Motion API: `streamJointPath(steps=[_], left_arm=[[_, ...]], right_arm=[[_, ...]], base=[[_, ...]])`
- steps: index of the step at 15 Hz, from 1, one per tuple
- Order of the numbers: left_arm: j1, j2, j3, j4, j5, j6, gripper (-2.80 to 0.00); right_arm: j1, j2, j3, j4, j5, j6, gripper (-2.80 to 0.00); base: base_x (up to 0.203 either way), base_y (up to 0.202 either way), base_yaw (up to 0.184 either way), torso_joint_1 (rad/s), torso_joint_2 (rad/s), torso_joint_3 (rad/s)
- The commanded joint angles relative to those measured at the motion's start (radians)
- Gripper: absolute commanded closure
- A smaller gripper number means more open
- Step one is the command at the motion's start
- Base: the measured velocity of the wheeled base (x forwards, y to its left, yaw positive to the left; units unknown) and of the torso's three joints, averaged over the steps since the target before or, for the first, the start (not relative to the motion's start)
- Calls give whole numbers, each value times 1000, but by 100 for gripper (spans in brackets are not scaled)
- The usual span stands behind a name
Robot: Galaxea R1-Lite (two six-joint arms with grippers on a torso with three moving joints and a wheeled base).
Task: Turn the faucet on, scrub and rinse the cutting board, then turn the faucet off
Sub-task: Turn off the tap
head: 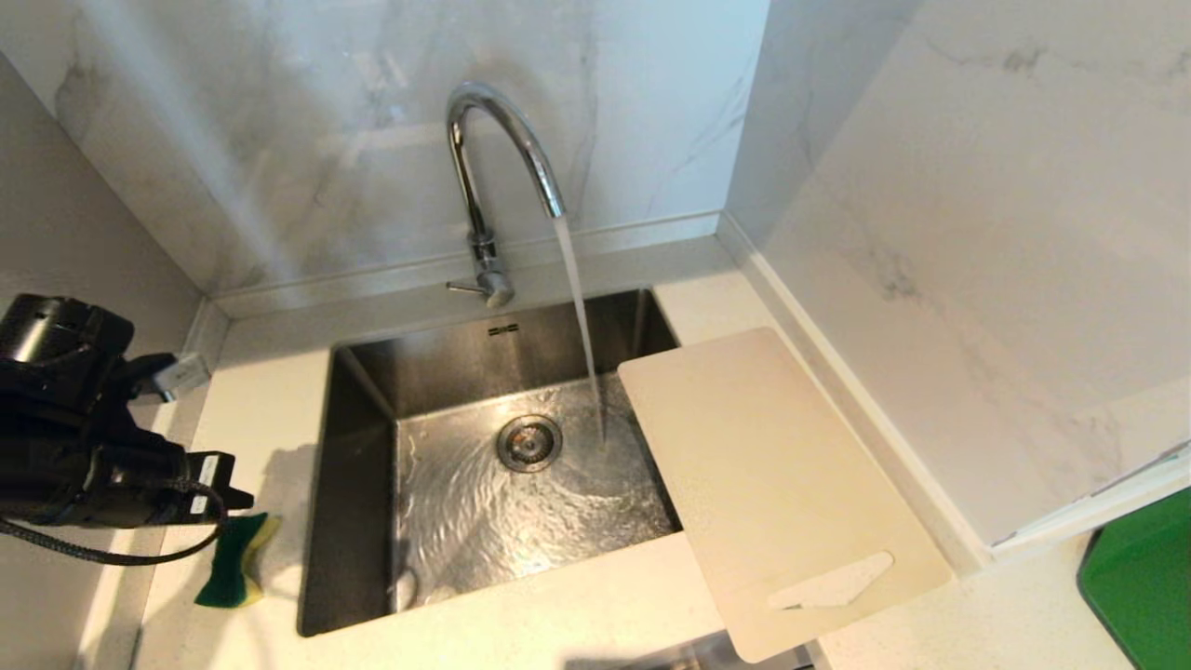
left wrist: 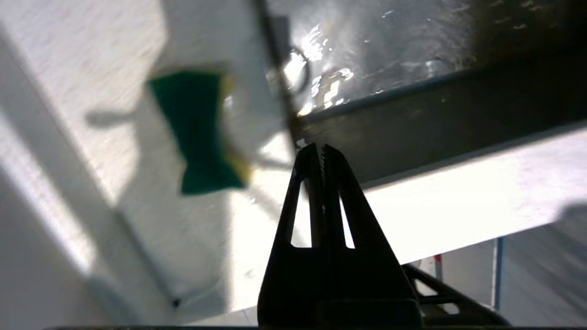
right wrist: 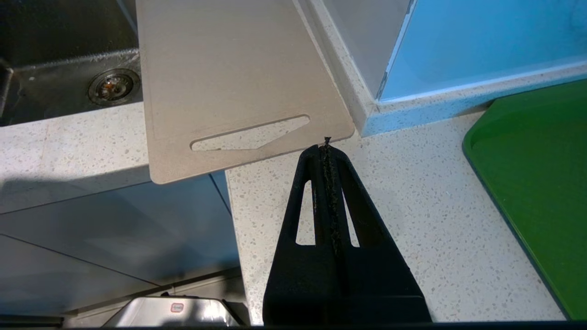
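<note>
Left gripper [left wrist: 321, 151] pinched closed and empty, water already running.

At the head view's left edge the left gripper hangs over the worktop [head: 260, 409], the sponge [head: 233, 563] just below it. The faucet [head: 484, 186] pours into the sink [head: 354, 391] at centre. The cutting board [head: 772, 484] lies lower right, bridging the sink's right rim, long axis slanting toward its handle slot. The right gripper [right wrist: 326, 146], also closed, sits just off that handle end, so it is nearer.
</note>
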Motion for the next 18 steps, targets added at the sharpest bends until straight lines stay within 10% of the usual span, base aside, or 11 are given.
streamJointPath(steps=[1, 6, 11, 18], left_arm=[[-98, 31, -56, -3, 11, -2, 0], [-269, 158, -200, -7, 234, -32, 0], [-294, 295, -320, -208, 167, -296, 0], [-306, 495, -322, -750, 124, -345, 0]], right_arm=[[0, 1, 2, 0, 0, 0, 0], [0, 1, 2, 0, 0, 0, 0], [0, 1, 2, 0, 0, 0, 0], [0, 1, 2, 0, 0, 0, 0]], base=[[0, 0, 0, 0, 0, 0], [0, 0, 0, 0, 0, 0], [0, 0, 0, 0, 0, 0], [0, 0, 0, 0, 0, 0]])
